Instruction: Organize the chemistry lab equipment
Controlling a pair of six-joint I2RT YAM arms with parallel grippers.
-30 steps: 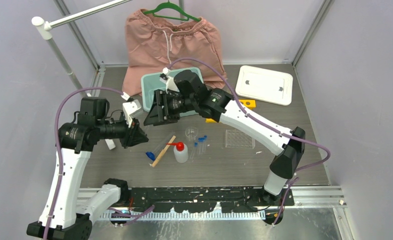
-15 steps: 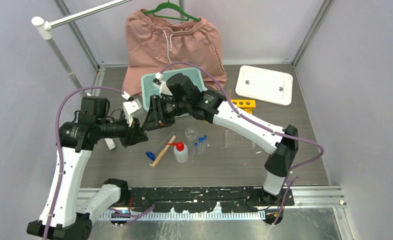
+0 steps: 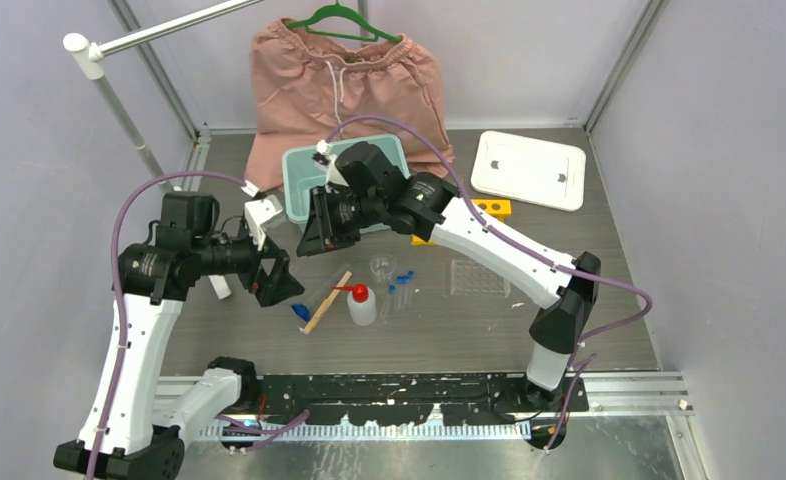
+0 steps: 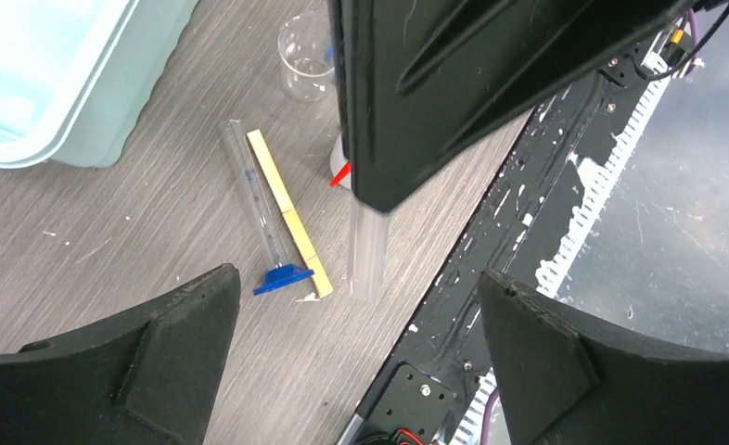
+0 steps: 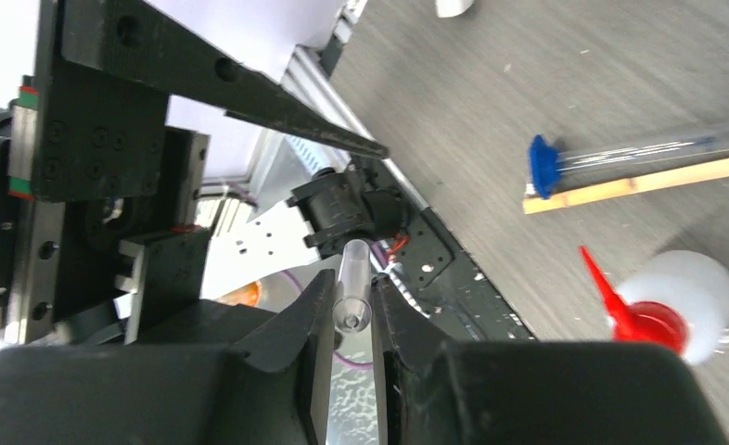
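Observation:
My right gripper (image 5: pixel 351 311) is shut on a small clear tube (image 5: pixel 353 269), held above the table near the front left. In the left wrist view that tube (image 4: pixel 368 250) hangs down from the right gripper's black body. My left gripper (image 4: pixel 358 275) stands wide open around it, touching nothing; from above it (image 3: pixel 274 285) sits just below the right gripper (image 3: pixel 314 235). On the table lie a blue-capped tube (image 4: pixel 254 195), a wooden stick (image 3: pixel 327 302), a white red-nozzled squeeze bottle (image 3: pixel 362 305), a tiny beaker (image 3: pixel 382 266) and more blue-capped tubes (image 3: pixel 401 290).
A clear tube rack (image 3: pixel 479 278) and a yellow rack (image 3: pixel 489 208) sit to the right. The teal bin (image 3: pixel 304 185) is behind the grippers, its white lid (image 3: pixel 527 168) at the back right. Pink shorts (image 3: pixel 344 80) hang at the back. A black rail (image 3: pixel 419 385) runs along the near edge.
My left gripper has sprung wide open and let go of the clear tube. The right gripper's jaws have closed on that tube and shifted slightly right.

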